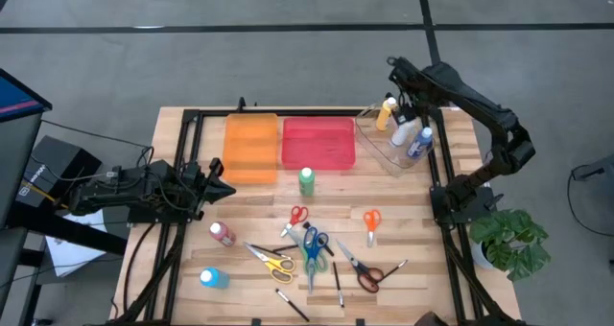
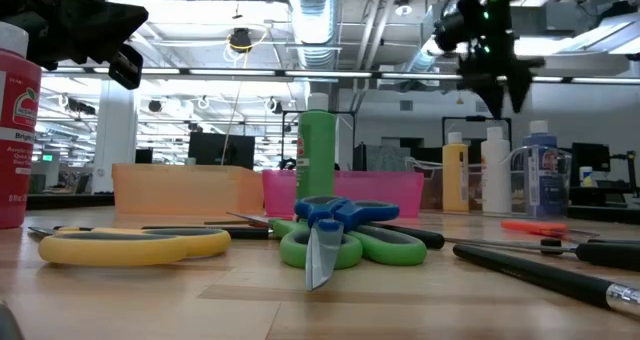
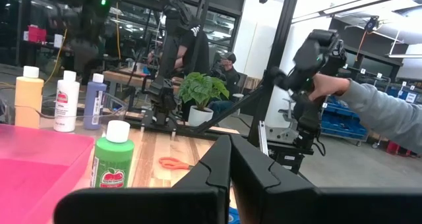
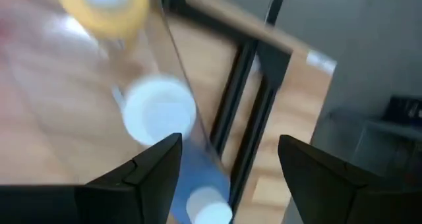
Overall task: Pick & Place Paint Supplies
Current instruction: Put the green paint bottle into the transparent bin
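Note:
A clear bin (image 1: 393, 146) at the far right holds a yellow bottle (image 1: 386, 113), a white bottle (image 1: 402, 133) and a blue bottle (image 1: 419, 142), all standing upright. My right gripper (image 1: 401, 102) hangs open above them, pointing steeply down, with nothing between its fingers (image 4: 231, 165). A green bottle (image 1: 306, 180) stands on the table in front of the pink tray (image 1: 318, 142). A pink bottle (image 1: 222, 233), a blue bottle (image 1: 213, 278), several scissors (image 1: 312, 245) and thin brushes (image 1: 337, 286) are spread over the near half. My left gripper (image 1: 219, 187) waits shut at the left edge.
An orange tray (image 1: 251, 146) sits left of the pink tray at the far side. A potted plant (image 1: 508, 240) stands beyond the table's right edge. In the left wrist view a person's hand (image 3: 330, 85) grips a device off the table.

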`<state>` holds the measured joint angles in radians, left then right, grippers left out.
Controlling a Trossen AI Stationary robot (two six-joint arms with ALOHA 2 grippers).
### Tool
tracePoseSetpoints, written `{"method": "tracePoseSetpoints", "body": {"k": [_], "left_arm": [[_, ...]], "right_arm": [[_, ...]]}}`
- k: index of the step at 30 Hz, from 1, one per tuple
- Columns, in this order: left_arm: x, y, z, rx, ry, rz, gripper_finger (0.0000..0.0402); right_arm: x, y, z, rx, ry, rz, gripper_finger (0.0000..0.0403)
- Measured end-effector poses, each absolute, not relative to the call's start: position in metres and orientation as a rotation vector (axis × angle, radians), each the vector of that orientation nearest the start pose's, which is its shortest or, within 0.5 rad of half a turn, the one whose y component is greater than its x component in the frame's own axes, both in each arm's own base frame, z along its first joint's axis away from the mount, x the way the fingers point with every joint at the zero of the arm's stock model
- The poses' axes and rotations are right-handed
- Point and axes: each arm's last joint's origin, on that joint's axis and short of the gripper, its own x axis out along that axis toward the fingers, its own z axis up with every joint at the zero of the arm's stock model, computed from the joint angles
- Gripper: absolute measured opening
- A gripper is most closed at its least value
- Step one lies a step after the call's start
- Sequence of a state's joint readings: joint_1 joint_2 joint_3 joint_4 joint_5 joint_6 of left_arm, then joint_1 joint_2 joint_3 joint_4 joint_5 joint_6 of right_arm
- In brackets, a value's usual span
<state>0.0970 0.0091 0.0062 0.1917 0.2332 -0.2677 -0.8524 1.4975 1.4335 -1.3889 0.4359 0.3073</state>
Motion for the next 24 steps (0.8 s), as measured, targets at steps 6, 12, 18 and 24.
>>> {"method": "tracePoseSetpoints", "body": {"k": [6, 12, 18, 24], "left_arm": [[0.096, 0.003, 0.183, -0.236, -0.167, -0.16, 0.0001], [0.096, 0.003, 0.183, -0.235, -0.167, -0.16, 0.0001], [0.096, 0.003, 0.183, -0.235, -0.167, -0.16, 0.0001], [0.096, 0.003, 0.183, -0.235, -0.167, -0.16, 0.0001]], "right_arm": [[0.198, -0.191, 0.366, 0.382, 1.057, -1.178, 0.0249], [0.243, -0.134, 0.403, 0.118, 0.687, -0.644, 0.0249], [0.268, -0.069, 0.391, -0.047, 0.463, -0.335, 0.0249], [0.291, -0.039, 0.316, -0.09, 0.384, -0.23, 0.0249]]}}
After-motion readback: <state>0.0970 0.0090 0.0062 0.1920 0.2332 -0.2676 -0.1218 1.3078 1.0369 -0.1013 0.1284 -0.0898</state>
